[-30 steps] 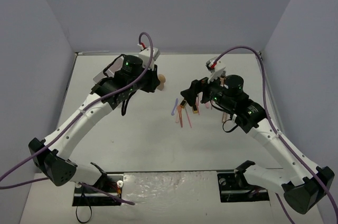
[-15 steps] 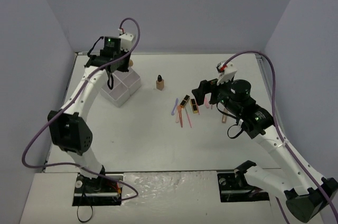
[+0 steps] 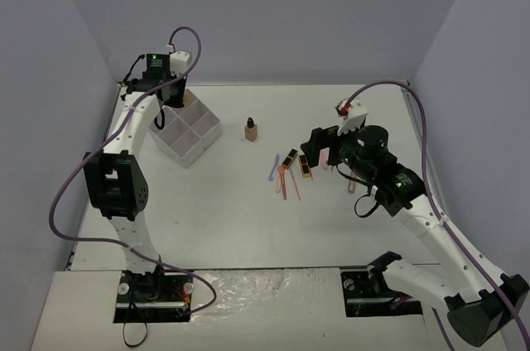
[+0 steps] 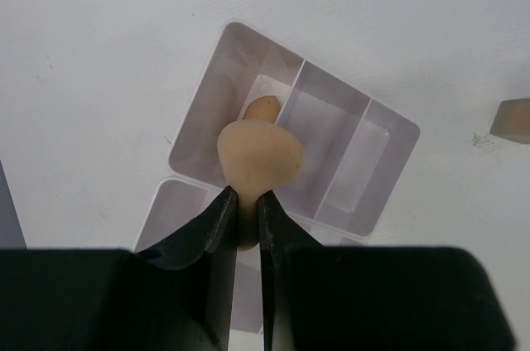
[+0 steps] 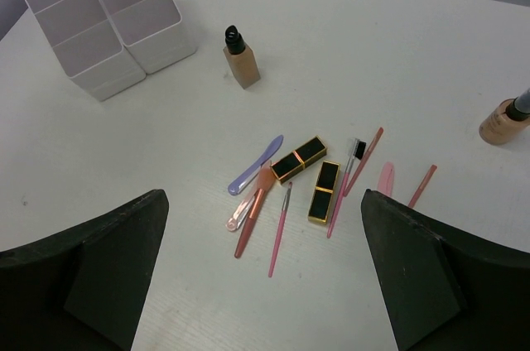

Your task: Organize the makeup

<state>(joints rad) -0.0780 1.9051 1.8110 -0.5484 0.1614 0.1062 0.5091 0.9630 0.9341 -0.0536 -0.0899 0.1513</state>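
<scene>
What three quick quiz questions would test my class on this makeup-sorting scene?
1. True or false: the left gripper holds a sponge above the box.
2. How many lipsticks lie loose? A) one B) two C) four
3. Fill in: the right gripper is ____ (open/shut).

Key: 1 true; 2 B; 3 open.

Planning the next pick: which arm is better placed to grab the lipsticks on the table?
Right. The right gripper hangs open above the lipsticks; the left gripper is shut on a sponge over the box, far from them.
</scene>
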